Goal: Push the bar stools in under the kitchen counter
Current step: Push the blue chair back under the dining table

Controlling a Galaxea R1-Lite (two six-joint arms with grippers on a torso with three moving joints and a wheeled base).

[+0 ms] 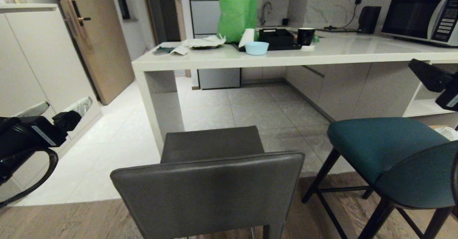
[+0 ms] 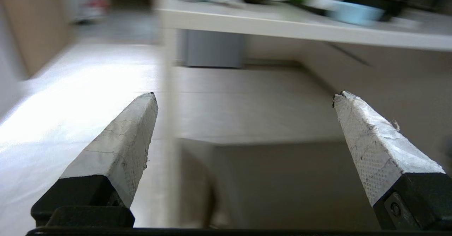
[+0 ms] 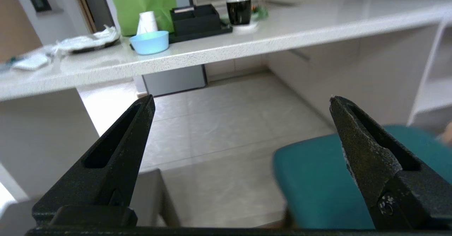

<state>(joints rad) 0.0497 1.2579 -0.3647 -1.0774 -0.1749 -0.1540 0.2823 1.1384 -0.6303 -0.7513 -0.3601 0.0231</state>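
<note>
Both bar stools are seen pulled out, near of the kitchen counter (image 1: 286, 58); nothing is held.

The grey stool (image 1: 211, 174) is placed centre-near by the counter's slab end, the teal stool (image 1: 393, 156) to its right; the left gripper (image 1: 59, 108) is held wide open at the left, the right gripper (image 3: 242, 100) likewise spread empty above the teal seat; if the grey stool is pushed off-centre, it could be swung against the slab end; a high push could tip it.

Floor (image 1: 250, 106): pale tiles giving way to wood planks nearest the camera; both stools are standing on it.
Grey stool (image 1: 211, 174): facing the counter (image 1: 357, 49).
Teal stool (image 1: 386, 156): standing beside it, legs apparently all on the wood planks.
</note>
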